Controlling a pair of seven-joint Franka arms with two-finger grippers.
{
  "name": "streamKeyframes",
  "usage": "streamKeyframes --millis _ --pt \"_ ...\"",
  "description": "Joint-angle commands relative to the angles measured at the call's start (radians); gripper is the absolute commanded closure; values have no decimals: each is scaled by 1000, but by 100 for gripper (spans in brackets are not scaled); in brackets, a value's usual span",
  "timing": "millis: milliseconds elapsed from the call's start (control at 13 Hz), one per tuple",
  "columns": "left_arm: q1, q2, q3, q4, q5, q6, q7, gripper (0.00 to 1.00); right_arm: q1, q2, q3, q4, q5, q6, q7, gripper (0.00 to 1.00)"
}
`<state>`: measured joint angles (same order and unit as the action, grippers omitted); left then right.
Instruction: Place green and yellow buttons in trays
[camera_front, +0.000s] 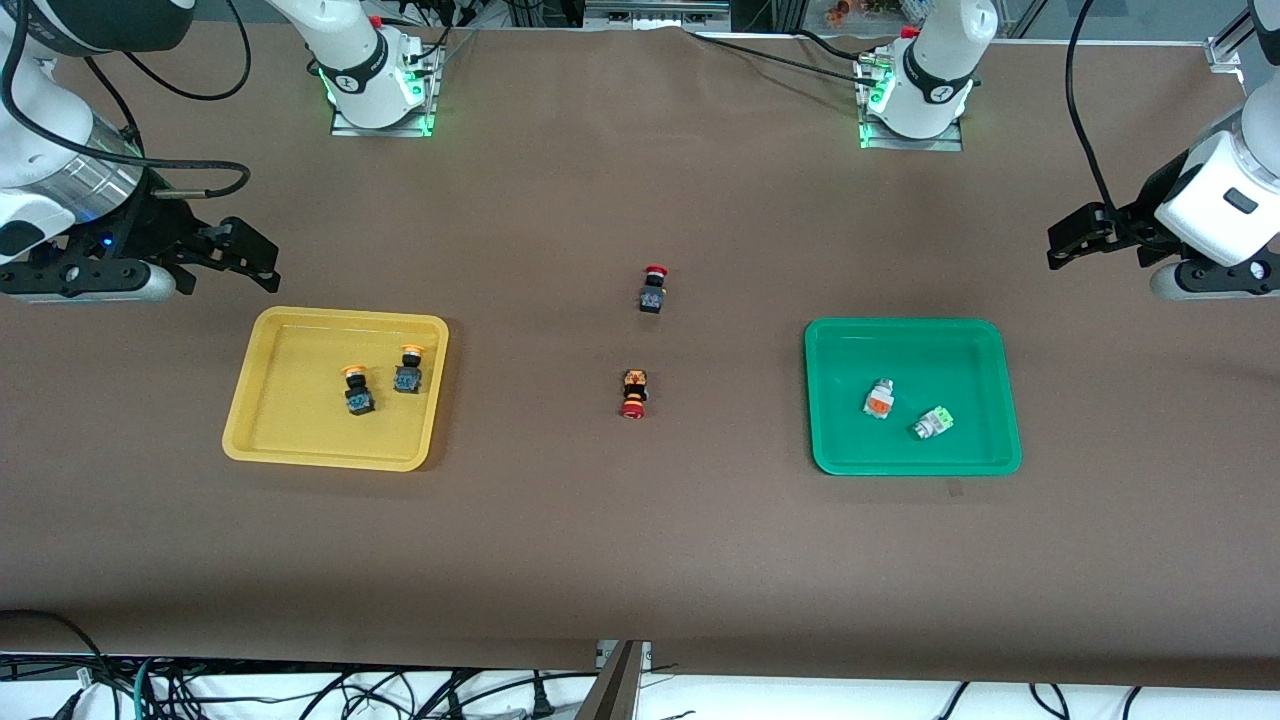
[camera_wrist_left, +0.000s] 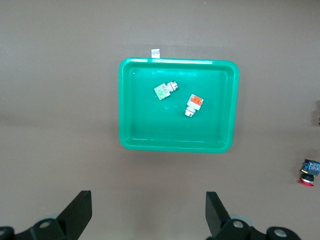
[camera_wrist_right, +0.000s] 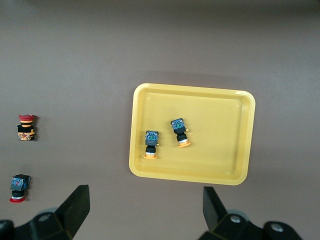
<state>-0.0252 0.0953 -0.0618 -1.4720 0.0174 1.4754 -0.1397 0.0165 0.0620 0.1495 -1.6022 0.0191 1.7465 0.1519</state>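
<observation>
- Yellow tray (camera_front: 262, 425) sits on the tabletop (camera_front: 640, 540) toward the right arm's end and holds two yellow-capped buttons (camera_front: 358, 390), side by side near its centre.
- Green tray (camera_front: 835, 455) sits toward the left arm's end; the orange-faced button (camera_front: 878, 399) lies at about 10 o'clock of the green-faced button (camera_front: 932, 423).
- Two red-capped switches (camera_front: 633, 393) lie between the trays.
- Right gripper (camera_wrist_right: 145, 212) hangs with jaws wide and empty.
- Left gripper (camera_wrist_left: 148, 212) hangs likewise wide and empty.
</observation>
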Motion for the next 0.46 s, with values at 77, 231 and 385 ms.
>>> streamKeyframes --millis 77,231,385 --pt "-9 -23 14 -22 -16 3 25 0 -3 10 7 25 -15 -18 -3 1" --pt "-9 -26 14 -25 -16 -4 26 0 -3 10 7 25 -15 -18 -3 0" --pt "-9 -22 14 -22 -14 -3 32 0 -3 10 8 25 -15 -19 -3 0"
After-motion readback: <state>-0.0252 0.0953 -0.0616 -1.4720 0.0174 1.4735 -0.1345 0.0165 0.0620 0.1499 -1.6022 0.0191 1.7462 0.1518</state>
